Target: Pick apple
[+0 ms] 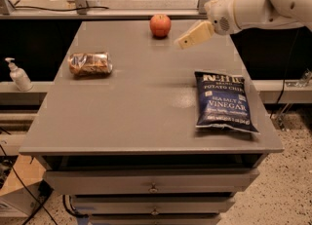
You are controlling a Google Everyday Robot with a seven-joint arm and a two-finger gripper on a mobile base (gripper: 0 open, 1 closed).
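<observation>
The apple (160, 25) is small, round and red-orange. It sits near the far edge of the grey table (141, 102), about midway across. My gripper (182, 42) comes in from the right on a white arm and hovers above the table. Its cream tip is just right of the apple and a little nearer to me, apart from it. It holds nothing.
A blue chip bag (223, 101) lies flat at the right front of the table. A brown and silver drink can lies at the left. A white pump bottle (18, 75) stands on a ledge left of the table. Drawers are under the tabletop.
</observation>
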